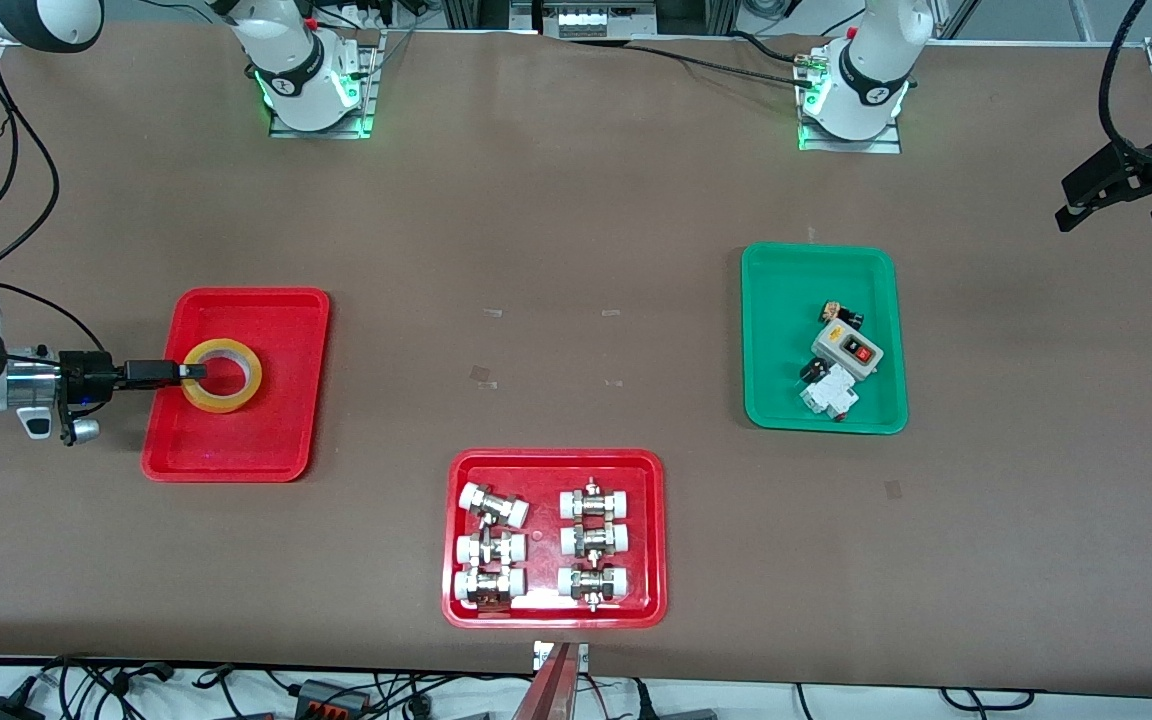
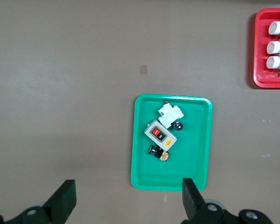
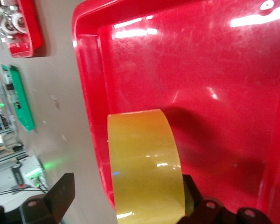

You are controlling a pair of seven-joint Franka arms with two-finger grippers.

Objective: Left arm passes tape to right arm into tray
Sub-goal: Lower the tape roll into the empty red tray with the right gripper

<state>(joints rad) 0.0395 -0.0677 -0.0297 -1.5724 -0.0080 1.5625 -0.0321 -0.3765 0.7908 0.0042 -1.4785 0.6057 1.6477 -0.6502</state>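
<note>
The yellow tape point(image 1: 223, 375) lies in the red tray point(image 1: 276, 320) at the right arm's end of the table. My right gripper point(image 1: 192, 371) reaches slantwise down over the tray's edge to the roll. In the right wrist view the tape point(image 3: 142, 163) takes up the right part of the space between the spread fingers of the right gripper point(image 3: 126, 200). One finger point(image 3: 192, 193) is against the roll; the other stands apart from it. The tray floor point(image 3: 200, 70) shows round the roll. My left gripper point(image 1: 1121, 205) waits open and empty above the table's left-arm end, also in its own view point(image 2: 128, 200).
A green tray point(image 1: 776, 300) with a switch box and small electrical parts sits toward the left arm's end, below the left wrist camera point(image 2: 198, 140). A red tray of pipe fittings point(image 1: 461, 470) lies nearest the front camera, at mid-table.
</note>
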